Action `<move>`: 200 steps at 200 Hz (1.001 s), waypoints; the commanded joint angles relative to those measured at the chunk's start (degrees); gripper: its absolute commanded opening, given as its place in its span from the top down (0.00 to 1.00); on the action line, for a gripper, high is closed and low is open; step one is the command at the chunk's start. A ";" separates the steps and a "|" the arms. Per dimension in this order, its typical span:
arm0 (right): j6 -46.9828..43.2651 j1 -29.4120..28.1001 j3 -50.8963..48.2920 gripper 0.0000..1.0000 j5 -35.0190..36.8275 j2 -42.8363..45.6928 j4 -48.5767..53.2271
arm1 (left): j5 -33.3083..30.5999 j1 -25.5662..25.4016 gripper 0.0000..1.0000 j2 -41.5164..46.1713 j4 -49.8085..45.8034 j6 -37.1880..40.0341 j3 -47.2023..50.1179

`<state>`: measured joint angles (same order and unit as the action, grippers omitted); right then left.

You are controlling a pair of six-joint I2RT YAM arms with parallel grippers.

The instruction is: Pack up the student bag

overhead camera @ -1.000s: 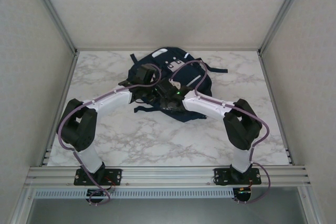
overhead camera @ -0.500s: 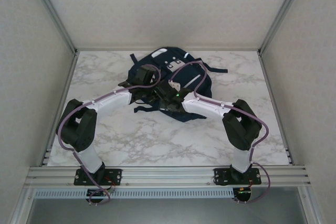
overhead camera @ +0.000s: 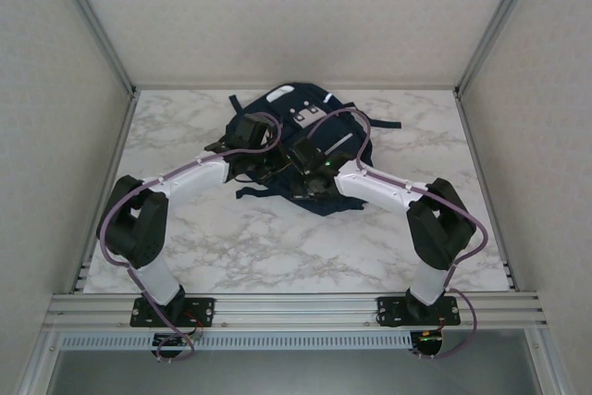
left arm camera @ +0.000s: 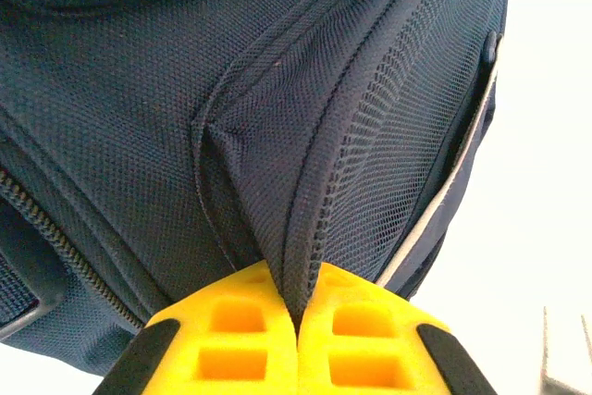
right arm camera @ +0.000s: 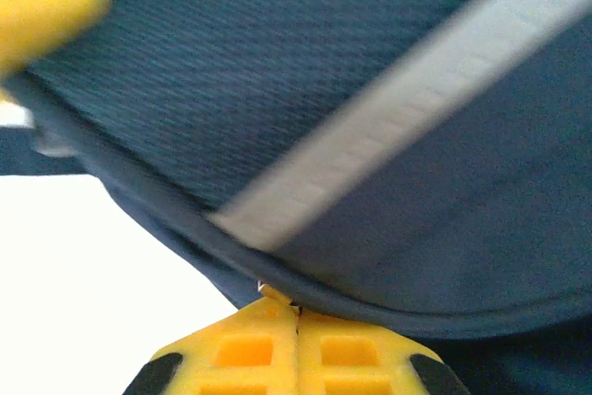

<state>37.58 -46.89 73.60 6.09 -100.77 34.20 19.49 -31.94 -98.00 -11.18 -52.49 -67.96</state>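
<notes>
The student bag [overhead camera: 313,106] is dark navy with thin white stripes and lies flat at the back middle of the marble table [overhead camera: 185,247]. Both arms reach in over its near half. My left gripper [overhead camera: 260,157] sits at the bag's left side. In the left wrist view this gripper [left arm camera: 301,290] is shut, and its yellow fingers [left arm camera: 231,330] pinch a raised fold of navy fabric beside a mesh panel. My right gripper [overhead camera: 302,173] is over the bag's near middle. In the right wrist view it [right arm camera: 296,308] is shut at the bag's piped edge [right arm camera: 388,307], below a white stripe [right arm camera: 388,127], with a small light bit nipped at its tips.
Dark straps [overhead camera: 381,123] trail off the bag to the right and toward the near left [overhead camera: 252,192]. Grey walls and metal frame posts [overhead camera: 481,39] close in the table on three sides. A rail [overhead camera: 296,304] with both arm bases runs along the near edge.
The right gripper has closed at the bag's edge, and its arm has swung a little to the right. The left gripper has kept its pinch and crept slightly back.
</notes>
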 commanded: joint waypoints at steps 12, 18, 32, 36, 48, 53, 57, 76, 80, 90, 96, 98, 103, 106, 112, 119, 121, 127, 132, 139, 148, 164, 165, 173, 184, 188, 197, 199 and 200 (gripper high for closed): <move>-3.58 1.94 -0.54 1.00 0.68 1.71 17.93 | 0.66 1.78 1.00 5.82 1.79 1.86 -2.59; -4.03 1.94 0.03 1.00 1.17 1.77 18.85 | 0.55 1.79 1.00 5.87 1.60 2.09 -2.61; -5.94 2.35 0.40 1.00 3.07 1.80 19.68 | 0.35 1.89 1.00 5.84 1.04 2.73 -2.86; -7.04 2.69 0.36 1.00 3.63 1.81 19.68 | 0.33 1.89 1.00 5.83 0.80 2.98 -2.94; -10.73 3.80 0.26 1.00 5.39 2.07 19.47 | 0.43 2.02 1.00 5.80 -0.11 4.11 -3.20; -13.04 3.83 0.18 1.00 6.51 2.28 19.21 | 0.73 2.05 1.00 5.78 -0.58 4.77 -3.36; -14.66 5.29 0.05 1.00 7.80 2.45 18.99 | 0.87 2.13 1.00 5.79 -1.06 5.42 -3.47; -24.71 8.64 -0.02 1.00 12.64 2.87 17.54 | 2.36 2.55 1.00 5.50 -3.99 9.48 -3.71; -26.79 9.29 0.18 1.00 13.02 2.80 17.37 | 2.53 2.66 1.00 5.47 -4.84 10.50 -3.75; -31.10 11.54 1.04 1.00 12.57 2.31 16.90 | 3.00 3.00 1.00 5.07 -7.00 13.24 -3.84; -33.50 12.61 1.46 1.00 11.90 1.89 16.53 | 3.40 3.11 1.00 4.95 -8.11 15.01 -3.68; -34.41 12.86 1.57 1.00 11.57 1.81 16.37 | 3.59 3.11 1.00 4.77 -8.47 15.63 -3.67; -36.30 13.55 1.90 1.00 10.91 1.45 15.98 | 3.92 3.21 1.00 4.52 -9.44 17.21 -3.58; -37.36 13.92 2.08 1.00 10.63 1.26 15.77 | 4.09 3.36 1.00 4.34 -10.02 18.08 -3.58; -39.11 14.56 2.46 1.00 10.26 0.72 15.21 | 4.83 3.51 1.00 3.94 -11.00 19.78 -3.43; -41.18 15.43 3.09 1.00 9.76 -0.24 14.70 | 6.46 3.69 1.00 3.36 -11.53 21.81 -3.20; -41.71 15.67 3.29 1.00 9.56 -0.59 14.64 | 6.88 3.76 1.00 3.17 -11.75 22.34 -3.11; -43.30 16.36 4.10 1.00 9.35 -1.57 14.42 | 7.98 3.87 1.00 2.81 -12.43 24.03 -2.86; -44.50 17.02 4.83 1.00 9.10 -2.51 14.18 | 8.58 3.93 1.00 2.57 -12.77 25.44 -2.51; -45.99 17.94 6.15 1.00 9.10 -3.90 13.94 | 9.09 3.99 1.00 2.32 -13.26 27.51 -1.98; -47.83 19.32 8.07 1.00 9.18 -5.64 13.50 | 9.82 4.10 1.00 2.12 -14.36 29.82 -1.55; -51.53 21.60 11.84 1.00 8.85 -8.66 12.92 | 10.91 4.08 1.00 1.61 -17.45 34.21 -1.55; -51.76 21.77 12.10 1.00 8.81 -8.83 12.92 | 10.92 4.08 1.00 1.59 -17.77 34.43 -1.60; -53.63 22.84 14.06 1.00 8.19 -10.17 12.67 | 11.06 4.17 1.00 1.57 -19.82 36.49 -1.72; -56.36 24.03 16.35 1.00 7.42 -11.70 12.10 | 11.01 4.47 1.00 1.42 -22.49 39.26 -1.97; -57.60 24.33 16.83 1.00 6.79 -11.98 11.64 | 10.93 4.71 1.00 1.36 -23.54 40.21 -2.04; -60.40 24.84 17.30 1.00 5.42 -12.50 10.36 | 10.38 5.45 1.00 1.16 -25.30 41.94 -2.14; -60.95 24.90 17.28 1.00 5.14 -12.58 10.17 | 10.22 5.68 1.00 1.08 -25.74 42.21 -2.12; -61.27 24.96 17.28 1.00 5.06 -12.59 9.96 | 10.18 5.80 1.00 1.02 -25.87 42.43 -2.10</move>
<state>-14.17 -24.49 87.26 10.63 -111.79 48.66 26.74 -27.88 -97.03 -23.92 -20.91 -69.23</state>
